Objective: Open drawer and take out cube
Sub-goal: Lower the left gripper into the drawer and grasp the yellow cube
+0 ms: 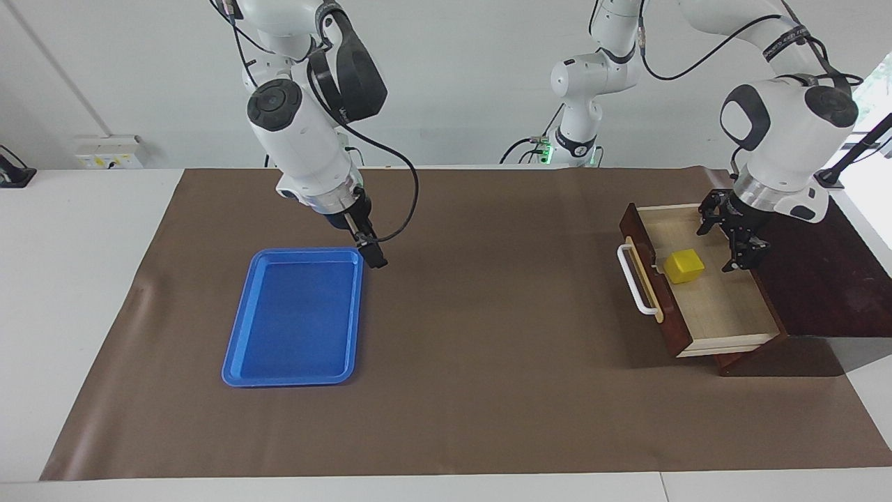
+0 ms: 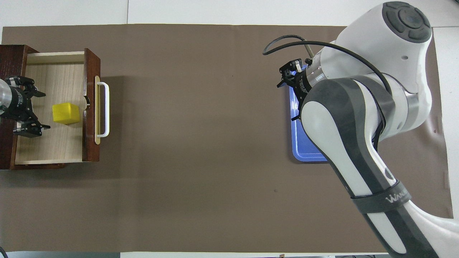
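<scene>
The dark wooden drawer (image 1: 658,296) (image 2: 91,71) stands pulled out of its box (image 1: 815,258), white bar handle (image 1: 634,280) (image 2: 104,109) facing the table's middle. The yellow cube (image 1: 683,266) (image 2: 66,113) rests on the pale drawer floor just inside the drawer's front. My left gripper (image 1: 713,251) (image 2: 41,110) hangs open over the drawer's inside, between the cube and the box, its jaws pointing at the cube and apart from it. My right gripper (image 1: 373,256) (image 2: 288,96) waits open over the corner of the blue tray.
A flat blue tray (image 1: 293,317) (image 2: 308,147) lies on the brown mat (image 1: 488,335) toward the right arm's end of the table. The right arm's bulk hides most of the tray in the overhead view.
</scene>
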`<state>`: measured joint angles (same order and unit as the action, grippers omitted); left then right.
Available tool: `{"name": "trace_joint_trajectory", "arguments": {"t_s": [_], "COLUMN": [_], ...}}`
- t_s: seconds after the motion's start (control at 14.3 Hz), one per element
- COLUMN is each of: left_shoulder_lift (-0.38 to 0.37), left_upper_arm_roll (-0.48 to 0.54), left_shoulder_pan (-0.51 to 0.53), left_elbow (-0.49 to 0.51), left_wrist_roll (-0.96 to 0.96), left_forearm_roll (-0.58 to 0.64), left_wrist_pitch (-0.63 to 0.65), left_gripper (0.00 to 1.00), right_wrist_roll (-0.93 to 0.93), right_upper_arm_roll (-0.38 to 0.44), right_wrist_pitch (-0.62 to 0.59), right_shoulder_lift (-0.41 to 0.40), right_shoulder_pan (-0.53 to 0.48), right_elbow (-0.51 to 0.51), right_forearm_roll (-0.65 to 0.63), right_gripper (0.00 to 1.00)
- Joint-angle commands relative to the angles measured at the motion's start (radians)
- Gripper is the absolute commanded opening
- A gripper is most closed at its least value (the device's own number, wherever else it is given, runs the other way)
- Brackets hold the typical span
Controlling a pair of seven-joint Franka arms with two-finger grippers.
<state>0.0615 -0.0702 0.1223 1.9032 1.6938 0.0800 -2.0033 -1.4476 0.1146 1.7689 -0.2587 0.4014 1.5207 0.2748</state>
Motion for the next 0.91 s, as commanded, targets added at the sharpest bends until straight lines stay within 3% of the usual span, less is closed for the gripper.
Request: {"name": "trace_joint_trajectory", "arguments": {"t_s": [0.0, 0.56, 0.63, 0.77, 0.84], "left_shoulder_lift": [-0.014, -0.015, -0.017, -0.017, -0.015], "left_upper_arm_roll": [0.007, 0.004, 0.004, 0.006, 0.006], "left_shoulder_pan": [-0.013, -0.015, -0.027, -0.03, -0.03], "left_elbow": [0.054, 0.157, 0.157, 0.157, 0.155], "left_wrist_roll": [0.058, 0.066, 0.069, 0.089, 0.087], "left_forearm_roll": [0.024, 0.024, 0.024, 0.024, 0.024], "left_wrist_pitch": [-0.058, -0.19, -0.192, -0.192, -0.192], "left_gripper": [1.0, 1.0, 0.91, 0.28, 0.05], "right_wrist_roll": [-0.007, 0.007, 0.007, 0.007, 0.007], "right_upper_arm_roll": [0.0, 0.0, 0.0, 0.0, 0.0], "right_wrist_pitch": [0.023, 0.03, 0.03, 0.03, 0.03], "right_shoulder_lift": [0.018, 0.021, 0.021, 0.021, 0.021], "right_shoulder_pan": [-0.006, -0.006, -0.006, -0.007, -0.009], "right_elbow": [0.035, 0.046, 0.046, 0.046, 0.046], "right_forearm_roll": [0.018, 0.018, 0.018, 0.018, 0.018], "right_gripper": [1.0, 1.0, 1.0, 1.0, 1.0]}}
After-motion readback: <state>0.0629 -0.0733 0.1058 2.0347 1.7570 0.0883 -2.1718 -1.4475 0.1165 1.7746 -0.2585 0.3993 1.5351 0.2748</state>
